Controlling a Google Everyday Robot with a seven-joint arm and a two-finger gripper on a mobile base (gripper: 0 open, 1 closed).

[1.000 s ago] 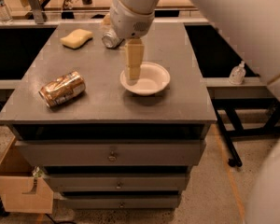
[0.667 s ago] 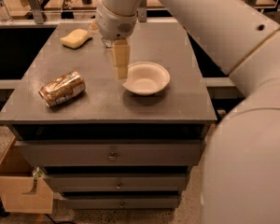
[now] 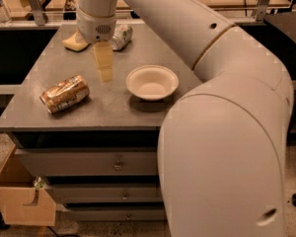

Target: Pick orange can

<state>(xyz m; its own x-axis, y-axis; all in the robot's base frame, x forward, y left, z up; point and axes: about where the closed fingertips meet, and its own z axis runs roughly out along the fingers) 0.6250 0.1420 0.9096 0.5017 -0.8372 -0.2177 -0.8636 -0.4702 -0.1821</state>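
Observation:
The orange can point(image 3: 64, 94) lies on its side near the front left of the grey cabinet top point(image 3: 113, 107); it is shiny orange-brown and gold and slightly dented. My gripper point(image 3: 105, 72) hangs from the white arm above the middle of the top, to the right of the can and a little behind it, apart from it. Its pale fingers point(image 3: 103, 60) point straight down. Nothing is seen held in it.
A white bowl point(image 3: 152, 82) stands right of the gripper. A silver-grey can point(image 3: 120, 36) lies at the back, partly behind the wrist. A yellow sponge point(image 3: 75, 42) lies at the back left. The big white arm fills the right side. A cardboard box point(image 3: 20, 201) stands on the floor at the lower left.
The arm and gripper have swung left, from over the bowl toward the middle of the top, closer to the orange can. The can and bowl stay put.

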